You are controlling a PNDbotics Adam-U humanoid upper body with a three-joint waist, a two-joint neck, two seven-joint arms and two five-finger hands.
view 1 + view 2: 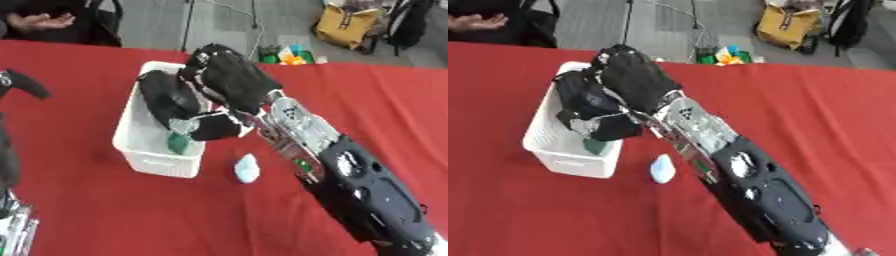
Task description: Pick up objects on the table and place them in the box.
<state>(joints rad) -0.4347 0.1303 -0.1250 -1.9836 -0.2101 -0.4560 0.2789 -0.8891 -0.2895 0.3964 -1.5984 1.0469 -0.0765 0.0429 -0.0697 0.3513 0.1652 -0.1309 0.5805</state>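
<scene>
The left robot hand (pixel 22 84) shows only as a black part at the left edge of the left eye view; whether it is released or clenched cannot be told. The white box (pixel 140 150) stands on the red bench (pixel 87 210), directly below the right robot hand (pixel 197 95). The right robot hand reaches over the box from the right, fingers curled downward and holding nothing, above a green object (pixel 178 143), which lies under the fingertips inside the box, against its near wall. A pale blue object (pixel 247 169) lies on the bench just outside the box, below and right of the right robot hand, beside the forearm (pixel 302 132).
</scene>
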